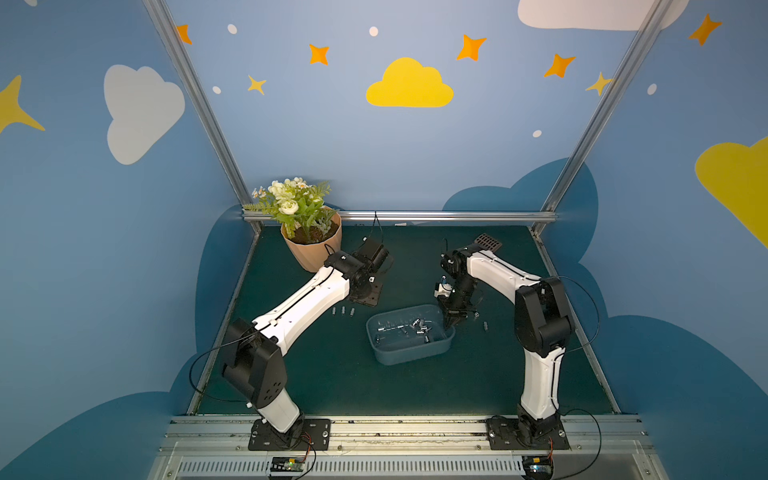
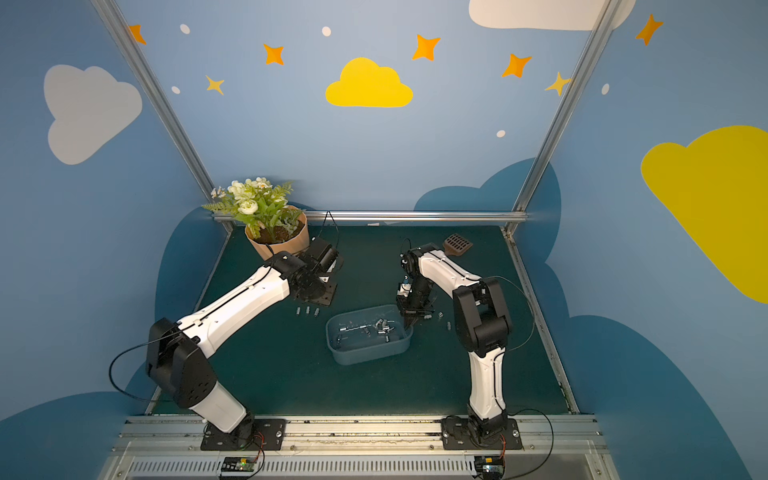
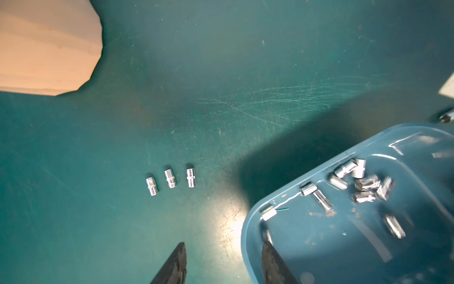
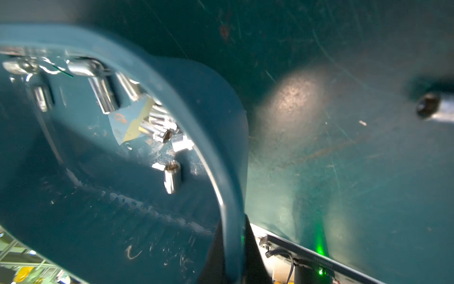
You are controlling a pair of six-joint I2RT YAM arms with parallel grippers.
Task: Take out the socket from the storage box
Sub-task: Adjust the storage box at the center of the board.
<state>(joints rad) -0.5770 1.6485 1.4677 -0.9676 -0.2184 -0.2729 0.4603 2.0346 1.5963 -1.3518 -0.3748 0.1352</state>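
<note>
Your two top views sit high over the near edge, angled down toward the far end, far enough back to take in the whole green mat (image 1: 332, 374). They overlap almost completely. Your left wrist cam hangs a bit above the mat looking down, with the flowerpot (image 3: 46, 46) at one edge and a corner of the storage box (image 3: 319, 246) at another. Your right wrist cam is jammed right up against the box's rim, so it's blurry. All four views share the box.

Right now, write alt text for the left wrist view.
Three chrome sockets lie in a row on the green mat, near the blue storage box holding more. The left pincer is open; a peach flowerpot edges in.
</note>
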